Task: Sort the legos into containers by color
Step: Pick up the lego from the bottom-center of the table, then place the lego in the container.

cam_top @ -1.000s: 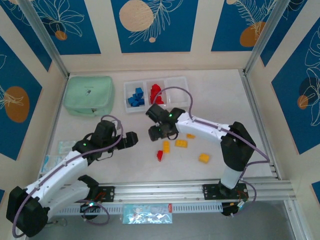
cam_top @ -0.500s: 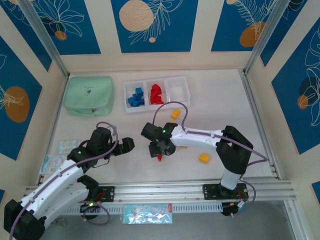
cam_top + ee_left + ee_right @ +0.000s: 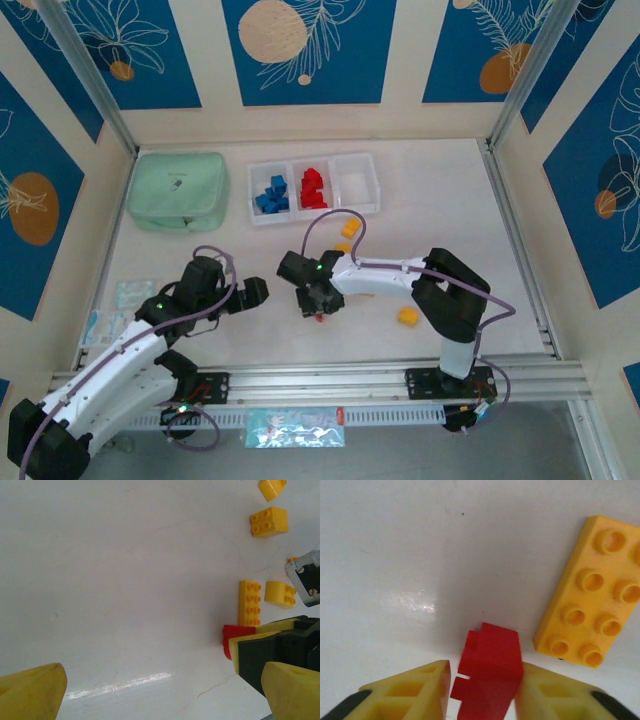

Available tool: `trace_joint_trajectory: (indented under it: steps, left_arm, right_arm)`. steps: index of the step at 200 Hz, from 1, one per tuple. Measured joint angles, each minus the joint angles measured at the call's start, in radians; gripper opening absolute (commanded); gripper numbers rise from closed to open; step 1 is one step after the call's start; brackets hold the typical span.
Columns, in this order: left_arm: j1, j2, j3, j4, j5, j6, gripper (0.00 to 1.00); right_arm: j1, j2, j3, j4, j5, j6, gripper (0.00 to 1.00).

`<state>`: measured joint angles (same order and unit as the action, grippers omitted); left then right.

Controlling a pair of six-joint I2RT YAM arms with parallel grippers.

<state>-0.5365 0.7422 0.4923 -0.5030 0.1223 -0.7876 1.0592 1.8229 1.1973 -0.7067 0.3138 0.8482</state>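
Right pincer [image 3: 484, 682] nudged toward the near rail, pinching red lego [image 3: 491, 662], left pincer [image 3: 162, 692] spread

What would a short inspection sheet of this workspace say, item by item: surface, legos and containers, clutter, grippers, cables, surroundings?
Surface: white table, no spills seen.
Job's things: the containers hold blue legos in the left bin and red legos in the middle; the right bin looks empty. Several yellow legos and one red brick lie loose.
Clutter: mint-green pouch left of the bins; clear packets at the left edge.
Grippers: left gripper open, empty, above bare table. Right gripper down at the red brick, fingers close on both sides; firm grip not certain.
Cables: left cable and right cable loop above their arms; snagging: nothing seen.
Surroundings: blue patterned wall panels; metal rail at the near edge.
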Motion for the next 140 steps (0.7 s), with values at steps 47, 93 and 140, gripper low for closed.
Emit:
trace_joint_trajectory:
  steps: [47,93,140]
  left_arm:
    - [0.0,0.0,0.0,0.0,0.0,0.0,0.99]
    - [0.0,0.017,0.008,0.003,0.0,0.0,0.99]
    - [0.004,0.088,0.053,0.039,-0.01,0.005,0.99]
  right_arm:
    - [-0.002,-0.003,0.0,0.013,0.0,-0.029,0.25]
    - [-0.039,-0.05,0.003,0.015,-0.003,-0.071,0.23]
    - [-0.154,-0.079,0.125,0.023,0.001,-0.162,0.23]
